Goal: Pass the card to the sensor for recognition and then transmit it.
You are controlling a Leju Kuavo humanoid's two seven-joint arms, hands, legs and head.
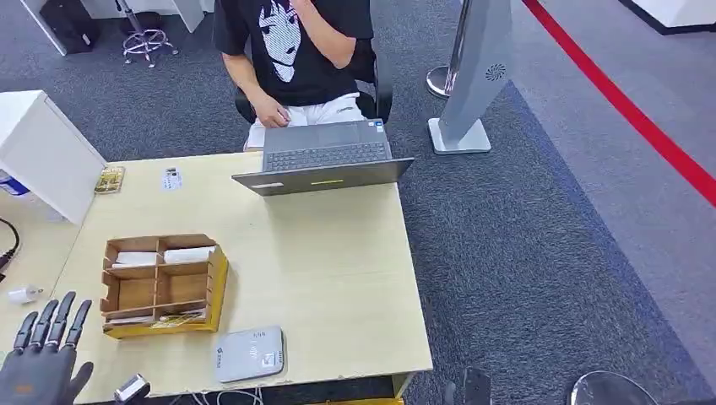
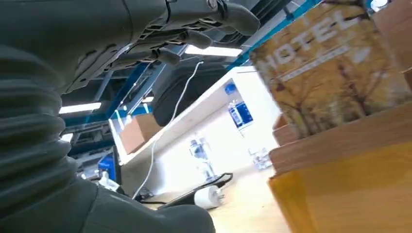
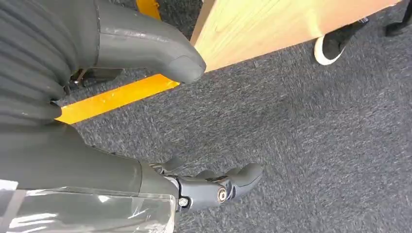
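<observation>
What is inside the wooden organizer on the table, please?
The wooden organizer holds white cards in its far compartments and a yellow printed card in the near row; the middle compartments look empty. Its walls hide anything deeper.

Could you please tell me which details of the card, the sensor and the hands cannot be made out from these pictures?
- Card: left wrist view, its lower part sits behind the wooden organizer wall; print blurred.
- Grey sensor: head view, its markings are too small to read.
- Left hand: head view, cut off by the bottom edge.
- Right hand: right wrist view, its dark fingers are partly hidden behind the palm.
</observation>
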